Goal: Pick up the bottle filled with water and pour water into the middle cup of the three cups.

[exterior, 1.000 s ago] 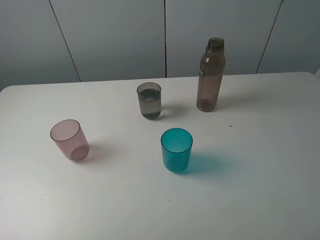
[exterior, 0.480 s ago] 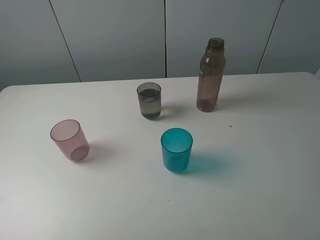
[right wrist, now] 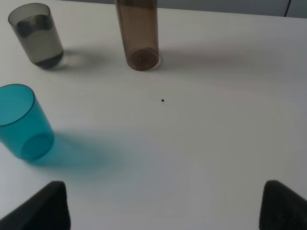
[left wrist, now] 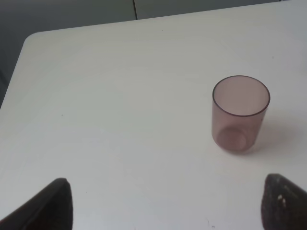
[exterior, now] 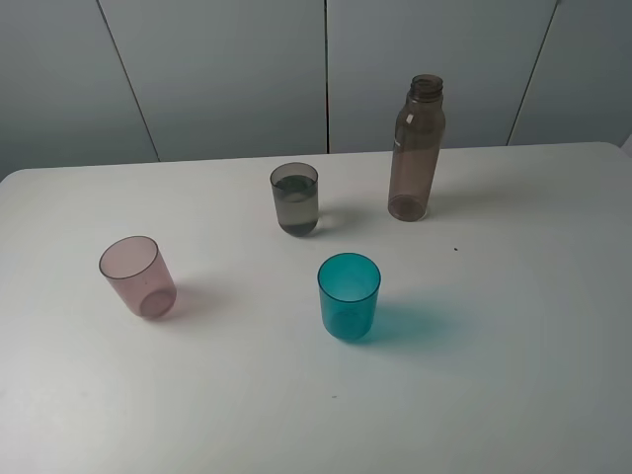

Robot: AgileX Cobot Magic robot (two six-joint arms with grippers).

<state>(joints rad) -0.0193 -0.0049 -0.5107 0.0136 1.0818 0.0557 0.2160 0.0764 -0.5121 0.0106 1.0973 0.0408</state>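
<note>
Tall bottle (exterior: 416,148) standing on white worktop (exterior: 513,296), grey cup (exterior: 295,198) beside it holding water, both arms' jaws wide open, holding nothing

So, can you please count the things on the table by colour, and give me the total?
Smoky grey cup: 1
Pink cup: 1
Teal cup: 1
Brown-grey bottle: 1
Total: 4
</note>
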